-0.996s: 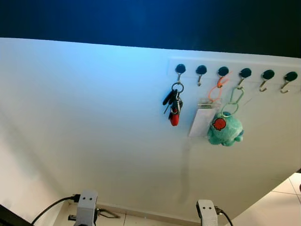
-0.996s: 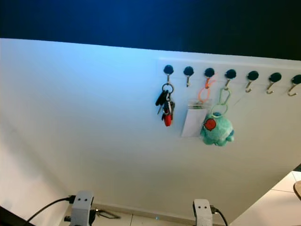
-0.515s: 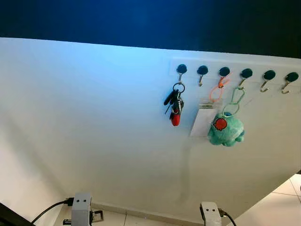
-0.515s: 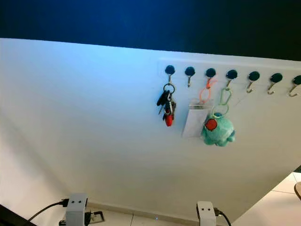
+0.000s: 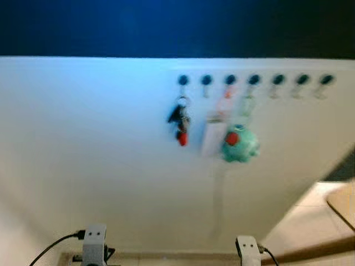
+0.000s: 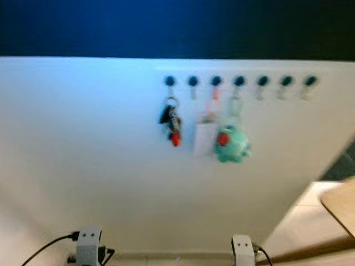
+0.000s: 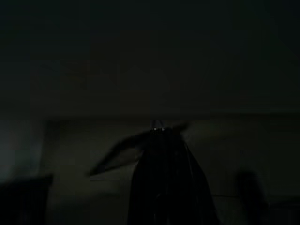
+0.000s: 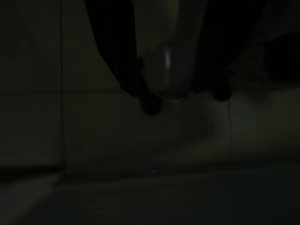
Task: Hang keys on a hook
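One key bunch on hook

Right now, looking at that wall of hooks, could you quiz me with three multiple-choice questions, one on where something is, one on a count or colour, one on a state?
1. Which hook holds the keys?
A. the leftmost
B. the middle one
C. the rightmost

2. How many hooks are in the hook row?
A. four
B. seven
C. ten

3. What state is the teal plush toy in?
A. lying on the floor
B. held by a person
C. hanging on the wall

Answers:
1. A, the keys dangle under the first knob at the row's left end.
2. B, seven dark knobs show in a line.
3. C, it hangs from the fourth hook, next to a white tag.
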Controlling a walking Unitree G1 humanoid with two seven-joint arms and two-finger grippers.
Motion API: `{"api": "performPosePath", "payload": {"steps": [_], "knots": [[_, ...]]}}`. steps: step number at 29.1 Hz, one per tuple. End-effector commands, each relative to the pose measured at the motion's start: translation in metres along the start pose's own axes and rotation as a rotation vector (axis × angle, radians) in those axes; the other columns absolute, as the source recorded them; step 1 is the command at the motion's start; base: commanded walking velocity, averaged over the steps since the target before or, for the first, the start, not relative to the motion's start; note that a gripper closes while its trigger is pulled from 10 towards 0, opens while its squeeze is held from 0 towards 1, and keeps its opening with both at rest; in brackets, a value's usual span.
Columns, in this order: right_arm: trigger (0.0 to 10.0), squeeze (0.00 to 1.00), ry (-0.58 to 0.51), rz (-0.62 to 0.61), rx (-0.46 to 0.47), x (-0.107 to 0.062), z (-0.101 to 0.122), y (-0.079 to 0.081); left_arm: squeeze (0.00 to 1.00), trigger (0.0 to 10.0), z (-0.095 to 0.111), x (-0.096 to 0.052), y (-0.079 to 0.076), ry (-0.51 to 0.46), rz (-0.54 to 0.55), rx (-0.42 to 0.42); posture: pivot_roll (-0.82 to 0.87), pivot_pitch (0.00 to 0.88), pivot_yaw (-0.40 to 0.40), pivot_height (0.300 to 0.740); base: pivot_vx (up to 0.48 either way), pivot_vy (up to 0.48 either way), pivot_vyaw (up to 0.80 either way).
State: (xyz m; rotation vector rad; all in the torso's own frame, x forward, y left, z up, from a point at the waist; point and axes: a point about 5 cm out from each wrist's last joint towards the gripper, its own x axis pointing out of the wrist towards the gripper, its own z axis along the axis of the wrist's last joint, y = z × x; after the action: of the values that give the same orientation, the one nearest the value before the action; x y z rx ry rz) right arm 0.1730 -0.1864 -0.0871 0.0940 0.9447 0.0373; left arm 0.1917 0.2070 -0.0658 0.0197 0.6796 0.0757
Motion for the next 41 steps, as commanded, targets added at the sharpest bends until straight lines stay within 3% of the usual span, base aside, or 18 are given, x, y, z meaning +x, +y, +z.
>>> {"api": "performPosePath", "payload": {"steps": [1,7,41], "knots": [[10.0,0.00,0.010,-0.007,0.015,-0.0009,-0.0041,-0.0010,0.00,10.0,0.0034,0.0004,0.0040,-0.013,0.004,0.015,0.03,0.034,0.022,0.740,0.000,0.000,-0.80],[10.0,0.00,0.002,0.002,0.017,-0.0007,-0.0032,0.0002,0.00,10.0,0.0037,0.0005,0.0034,-0.016,0.004,0.014,0.03,0.038,0.020,0.740,0.000,0.000,-0.80],[10.0,0.00,-0.007,0.012,0.013,-0.0012,-0.0036,0.0004,0.00,10.0,0.0004,-0.0013,0.0044,-0.012,0.050,-0.012,0.02,0.039,0.021,0.740,0.000,0.000,0.00]]}}
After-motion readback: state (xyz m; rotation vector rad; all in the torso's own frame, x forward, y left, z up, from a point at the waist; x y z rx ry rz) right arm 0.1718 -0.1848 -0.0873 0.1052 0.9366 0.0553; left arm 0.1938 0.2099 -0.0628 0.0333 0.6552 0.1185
